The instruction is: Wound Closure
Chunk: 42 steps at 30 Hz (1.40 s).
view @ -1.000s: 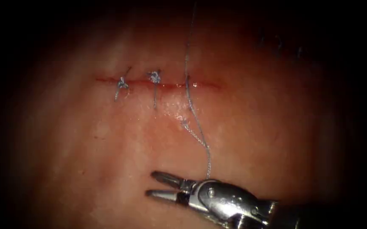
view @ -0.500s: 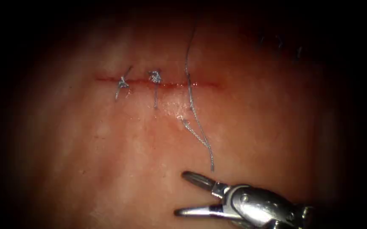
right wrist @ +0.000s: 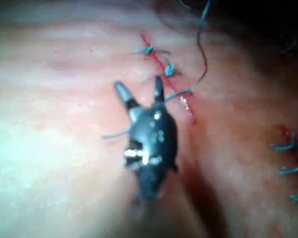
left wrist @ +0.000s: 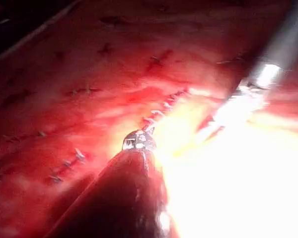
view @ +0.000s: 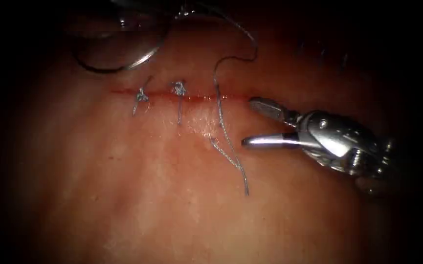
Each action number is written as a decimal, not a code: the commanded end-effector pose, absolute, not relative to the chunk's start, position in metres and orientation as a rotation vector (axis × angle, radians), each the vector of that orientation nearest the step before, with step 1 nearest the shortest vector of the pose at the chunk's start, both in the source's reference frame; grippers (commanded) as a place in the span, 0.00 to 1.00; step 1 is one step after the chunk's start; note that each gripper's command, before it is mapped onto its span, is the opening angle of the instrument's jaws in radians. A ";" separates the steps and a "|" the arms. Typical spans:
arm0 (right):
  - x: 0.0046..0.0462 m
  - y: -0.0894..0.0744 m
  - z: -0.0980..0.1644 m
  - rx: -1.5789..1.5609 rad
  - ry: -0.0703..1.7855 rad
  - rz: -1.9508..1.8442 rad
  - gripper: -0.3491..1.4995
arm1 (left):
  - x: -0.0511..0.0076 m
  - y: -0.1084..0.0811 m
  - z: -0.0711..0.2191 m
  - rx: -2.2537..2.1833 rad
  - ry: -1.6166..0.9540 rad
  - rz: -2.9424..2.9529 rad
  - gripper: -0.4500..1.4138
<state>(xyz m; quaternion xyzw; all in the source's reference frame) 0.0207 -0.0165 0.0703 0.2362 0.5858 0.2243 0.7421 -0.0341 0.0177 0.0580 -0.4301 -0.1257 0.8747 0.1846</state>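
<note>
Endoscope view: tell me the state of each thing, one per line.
Silver right claw: open, holding nothing, beside the thin red cut's right end.
Dark left claw: its hold cannot be told.
Curved steel needle: out of the pale pork tissue, above the cut.
Grey-blue thread: through the cut, untied, tail loose.
Cut: two knots tied at its left.

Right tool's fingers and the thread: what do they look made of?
Right tool: its fingers look like polished metal, silvery with bright glints; they stand open, holding nothing. Thread: probably a braided, matte grey-blue fibre, with a twisted texture where it lies on the tissue.
</note>
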 end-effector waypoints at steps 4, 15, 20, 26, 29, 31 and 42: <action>0.0228 -0.015 0.072 0.494 1.293 0.473 0.10 | -0.0353 0.015 0.058 -1.236 -0.369 2.468 0.00; 0.0249 -0.011 0.072 0.394 1.370 0.556 0.00 | -0.0363 0.010 0.061 -1.219 -0.430 2.483 0.00; 0.0243 -0.009 0.071 0.330 1.409 0.604 0.00 | -0.0358 0.009 0.062 -1.226 -0.453 2.485 0.00; 0.0244 -0.007 0.071 0.309 1.447 0.630 0.00 | -0.0358 0.008 0.062 -1.211 -0.458 2.500 0.00; 0.0248 -0.007 0.072 0.339 1.495 0.604 0.00 | -0.0365 0.008 0.063 -1.191 -0.458 2.516 0.00; 0.0251 -0.007 0.072 0.374 1.528 0.573 0.00 | -0.0370 0.008 0.064 -1.175 -0.452 2.528 0.00; 0.0243 -0.005 0.073 0.626 1.605 0.330 0.11 | -0.0374 0.011 0.070 -1.118 -0.453 2.542 0.00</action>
